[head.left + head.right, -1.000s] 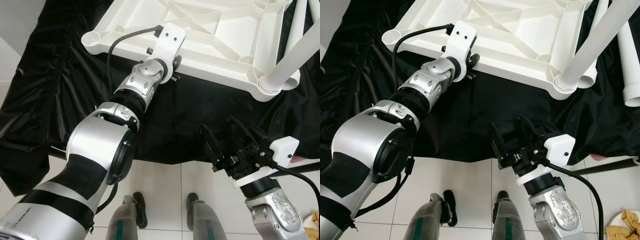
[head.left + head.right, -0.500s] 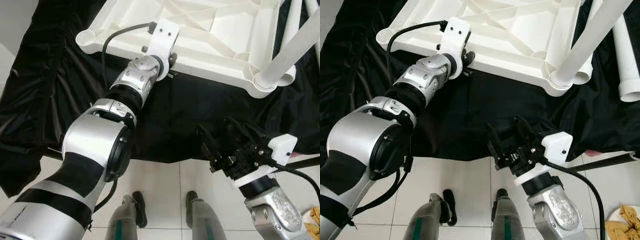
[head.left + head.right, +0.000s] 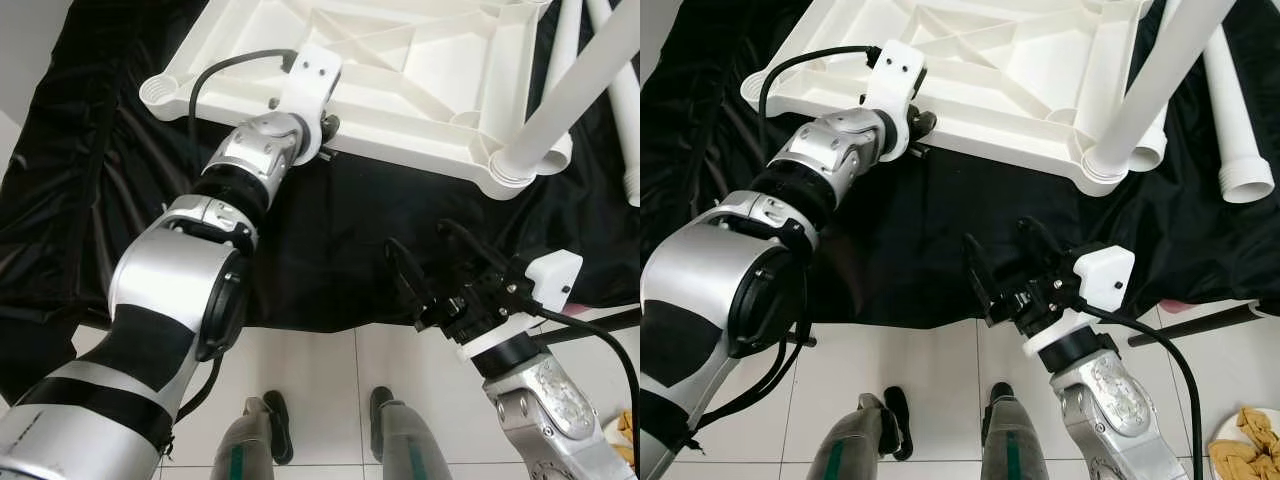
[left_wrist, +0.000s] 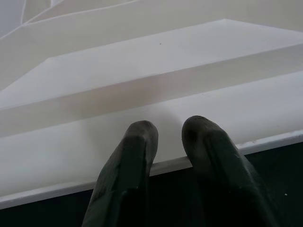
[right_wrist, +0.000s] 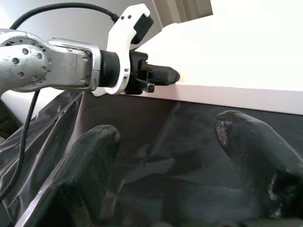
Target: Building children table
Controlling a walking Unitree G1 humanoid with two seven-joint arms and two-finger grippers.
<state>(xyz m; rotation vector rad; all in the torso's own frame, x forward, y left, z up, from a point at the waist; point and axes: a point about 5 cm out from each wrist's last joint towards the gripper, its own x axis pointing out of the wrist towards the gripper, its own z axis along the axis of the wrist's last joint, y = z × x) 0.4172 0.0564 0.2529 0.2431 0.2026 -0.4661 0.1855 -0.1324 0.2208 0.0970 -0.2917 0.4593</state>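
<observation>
Since a second ago the upturned white plastic tabletop [image 3: 400, 75] has slid further left on the black sheet [image 3: 110, 180], the left hand [image 3: 325, 135] still pressed at its near rim.

Right eye: the right hand [image 3: 1005, 265] hovers over the sheet, fingers apart, holding nothing; one white tube leg [image 3: 1150, 80] stands in a corner socket.

Left wrist: fingers [image 4: 132, 156] nearly together — tips against the rim.

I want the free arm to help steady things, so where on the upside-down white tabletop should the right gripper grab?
Probably the near rim of the tabletop, approached from the robot's side: it rests on the black sheet as an upright side wall facing the open right gripper.
</observation>
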